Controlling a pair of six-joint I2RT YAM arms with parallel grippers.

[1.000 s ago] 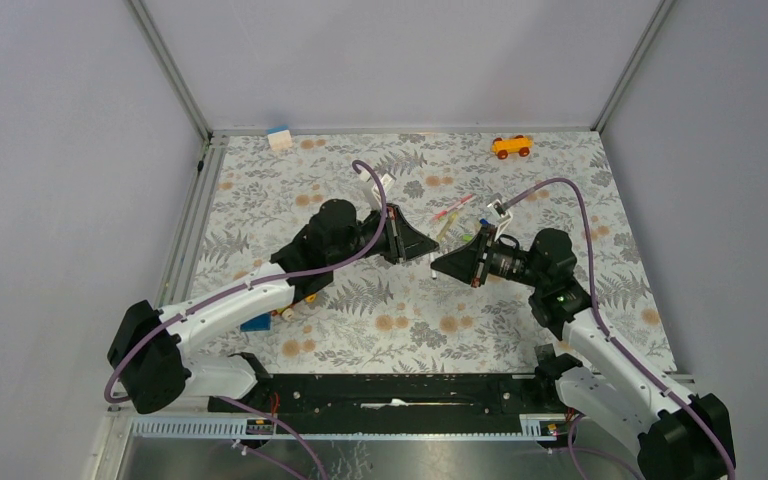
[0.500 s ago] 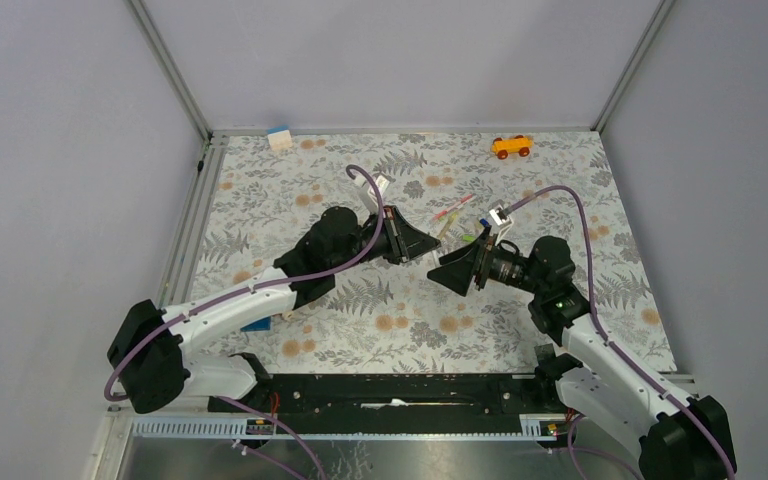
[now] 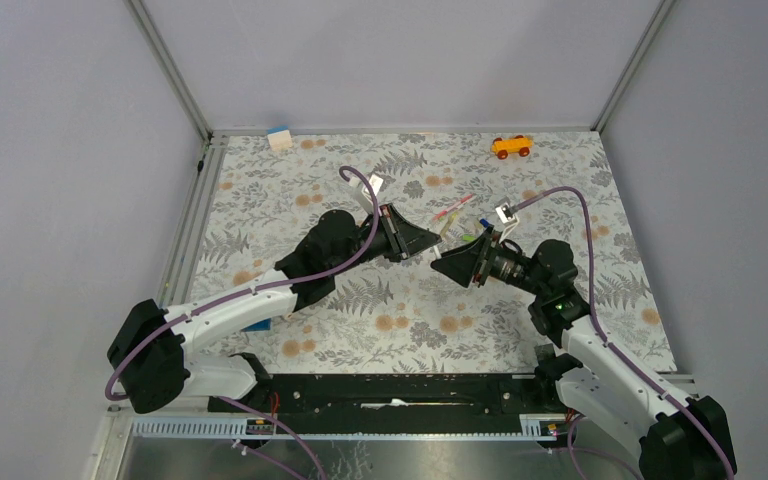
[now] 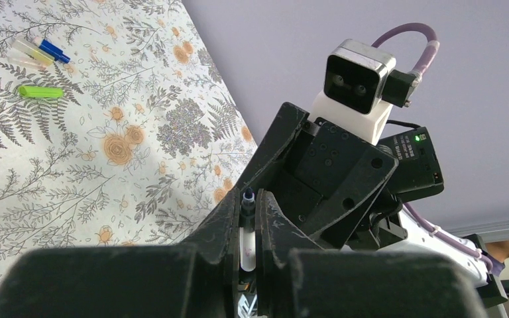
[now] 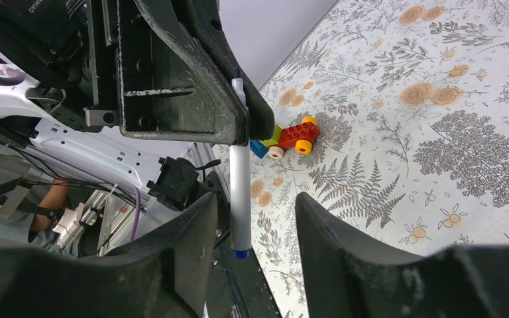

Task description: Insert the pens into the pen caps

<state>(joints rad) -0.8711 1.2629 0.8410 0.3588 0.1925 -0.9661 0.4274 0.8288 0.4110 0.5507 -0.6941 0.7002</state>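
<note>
Three lilac-grey walls enclose floral tabletop.

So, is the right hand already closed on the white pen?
No, the right hand is open; the left hand grips the white pen.

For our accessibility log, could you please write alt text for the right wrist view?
The left claw grips a white pen, its blue end pointing toward the open right claw; toy bricks lie on the floral mat.
</note>
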